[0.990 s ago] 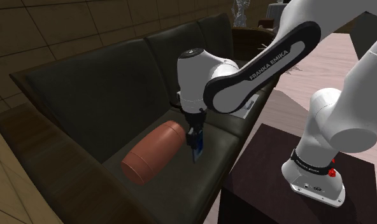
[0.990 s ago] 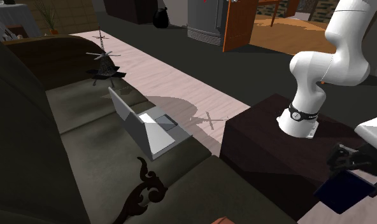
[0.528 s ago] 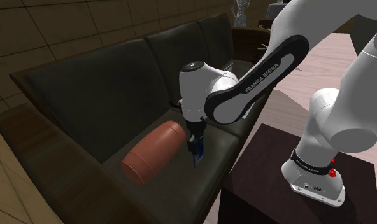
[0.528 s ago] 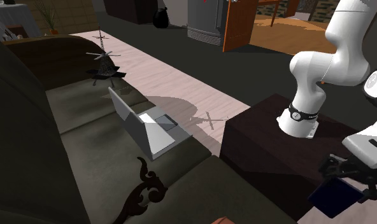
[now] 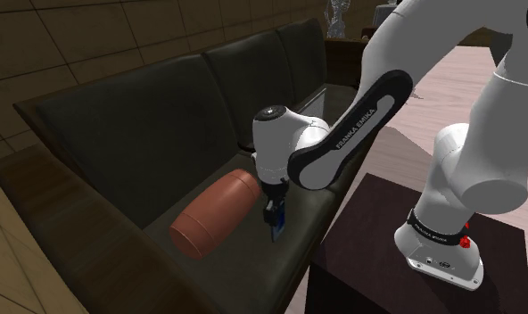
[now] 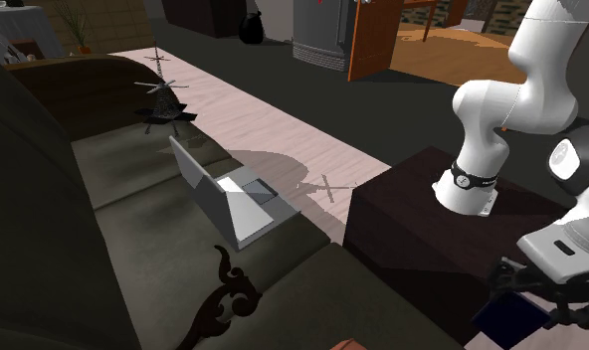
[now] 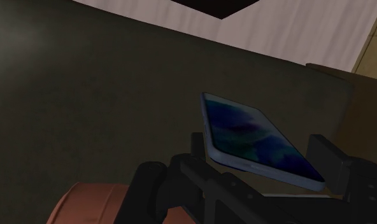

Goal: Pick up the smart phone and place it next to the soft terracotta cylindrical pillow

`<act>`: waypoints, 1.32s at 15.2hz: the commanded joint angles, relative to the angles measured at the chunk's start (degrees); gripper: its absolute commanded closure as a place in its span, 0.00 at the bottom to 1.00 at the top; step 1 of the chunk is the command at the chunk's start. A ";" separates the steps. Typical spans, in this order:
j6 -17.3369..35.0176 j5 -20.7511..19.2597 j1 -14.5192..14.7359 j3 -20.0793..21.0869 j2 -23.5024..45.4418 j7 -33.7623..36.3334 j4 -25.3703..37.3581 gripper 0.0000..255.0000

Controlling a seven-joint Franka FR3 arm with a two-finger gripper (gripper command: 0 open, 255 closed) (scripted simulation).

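A terracotta cylindrical pillow (image 5: 213,214) lies on the dark sofa's seat (image 5: 298,254). My gripper (image 5: 272,212) hangs just to the shoulder view's right of it, shut on a blue smart phone (image 5: 274,225) held edge-down close above the cushion. In the wrist view the phone (image 7: 257,139), with its blue screen showing, is clasped between the two black fingers (image 7: 199,147), and the pillow's end (image 7: 85,203) lies beside the hand. In the second exterior view the gripper (image 6: 541,293) and phone (image 6: 509,320) show at the lower right.
An open grey laptop (image 6: 233,199) and a black scroll-shaped ornament (image 6: 223,293) lie on the sofa seat further along. A dark spiky ornament (image 6: 163,99) stands beyond them. The stand (image 6: 432,224) sits against the sofa's front edge, with pale floor (image 6: 283,129) alongside.
The arm has folded lower and the gripper has carried the phone down a little toward the seat beside the pillow. The pillow has not moved.
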 commanded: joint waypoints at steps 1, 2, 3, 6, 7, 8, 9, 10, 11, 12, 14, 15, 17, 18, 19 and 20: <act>1.64 -0.47 -0.02 0.07 1.30 0.43 -0.32 1.00; 2.50 -0.76 -0.06 0.07 2.03 0.65 -0.46 1.00; 3.36 -1.08 -0.08 0.07 2.79 0.88 -0.59 1.00; 5.92 -2.14 -0.14 0.00 5.12 1.66 -0.89 1.00; 6.77 -2.53 -0.15 -0.05 5.92 1.95 -0.96 1.00; 7.61 -2.95 -0.15 -0.12 6.73 2.25 -1.02 1.00; 8.45 -3.39 -0.14 -0.20 7.56 2.57 -1.06 1.00; 9.28 -3.84 -0.12 -0.29 8.39 2.90 -1.09 1.00; 10.10 -4.32 -0.09 -0.41 9.24 3.25 -1.10 1.00; 10.92 -4.81 -0.04 -0.55 10.09 3.60 -1.09 1.00; 12.54 -5.85 0.11 -0.89 11.83 4.36 -1.03 1.00; 13.34 -6.39 0.21 -1.09 12.71 4.76 -0.98 1.00; 14.91 -7.50 0.48 -1.57 14.49 5.57 -0.83 1.00; 15.68 -8.07 0.64 -1.85 15.39 5.99 -0.73 1.00; 16.45 -8.63 0.83 -2.15 16.29 6.40 -0.62 1.00; 17.21 -9.19 1.04 -2.48 17.20 6.82 -0.49 1.00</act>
